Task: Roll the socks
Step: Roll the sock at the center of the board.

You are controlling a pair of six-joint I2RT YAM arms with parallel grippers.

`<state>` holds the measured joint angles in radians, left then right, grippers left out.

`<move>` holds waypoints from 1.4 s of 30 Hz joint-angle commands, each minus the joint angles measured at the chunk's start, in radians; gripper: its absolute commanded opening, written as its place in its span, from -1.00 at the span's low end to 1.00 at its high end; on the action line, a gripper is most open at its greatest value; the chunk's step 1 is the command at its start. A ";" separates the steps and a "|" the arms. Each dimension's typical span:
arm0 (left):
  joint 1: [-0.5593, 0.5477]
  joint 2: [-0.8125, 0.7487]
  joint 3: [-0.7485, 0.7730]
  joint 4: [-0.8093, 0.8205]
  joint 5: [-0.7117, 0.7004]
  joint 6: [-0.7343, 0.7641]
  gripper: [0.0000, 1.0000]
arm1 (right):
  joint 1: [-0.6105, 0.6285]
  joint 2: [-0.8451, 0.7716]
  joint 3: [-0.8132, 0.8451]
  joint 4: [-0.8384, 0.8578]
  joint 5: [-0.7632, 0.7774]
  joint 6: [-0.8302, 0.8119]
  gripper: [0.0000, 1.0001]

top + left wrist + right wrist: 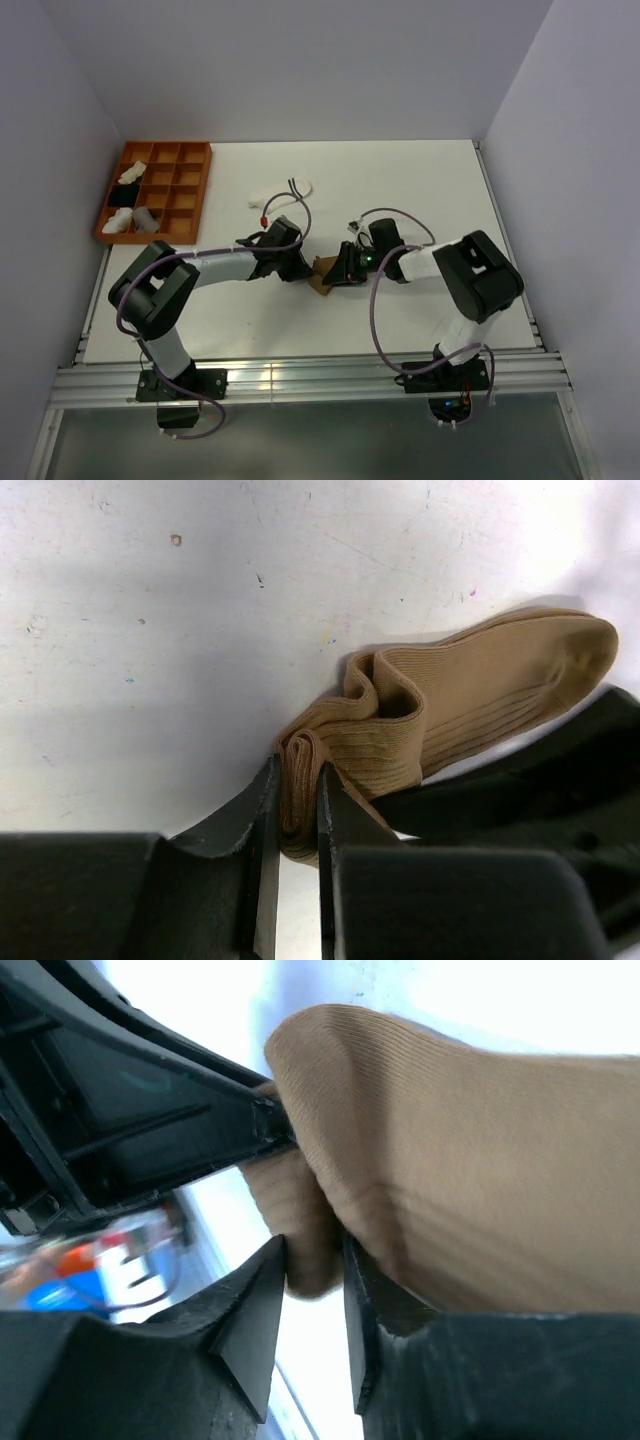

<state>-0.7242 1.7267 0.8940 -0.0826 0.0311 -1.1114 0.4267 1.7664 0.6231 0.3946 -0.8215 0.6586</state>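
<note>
We note a tan sock [470, 705], ribbed, partly doubled over, left gripper [298, 775] pinching its folded end, right gripper [315, 1255] narrowly parted round another fold, hold unclear.

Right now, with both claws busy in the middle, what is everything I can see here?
tan sock: one, tan-brown, table centre, partly folded
white sock: one, plain white, far middle of the table
tray: one, orange, compartmented, far left
white bundles: two, white, in the tray
black bundle: one, black, between them
grey bundle: one, grey, beside the nearer white bundle
table: one, white
left gripper: one, black, pinching the tan sock's folded end
right gripper: one, black, tan sock fabric between its fingers
</note>
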 commanded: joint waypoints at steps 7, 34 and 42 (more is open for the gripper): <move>-0.014 0.050 0.063 -0.218 -0.063 0.077 -0.96 | 0.205 -0.393 -0.022 -0.313 0.676 -0.280 -0.15; -0.024 0.059 0.095 -0.235 -0.045 0.101 -0.96 | 0.575 -0.242 0.095 -0.303 1.050 -0.482 -0.10; -0.023 0.048 0.099 -0.243 -0.040 0.107 -0.96 | 0.589 -0.144 0.139 -0.411 1.119 -0.447 -0.10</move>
<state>-0.7364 1.7592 0.9936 -0.2340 0.0017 -1.0454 1.0061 1.5787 0.7349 0.0399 0.2562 0.1940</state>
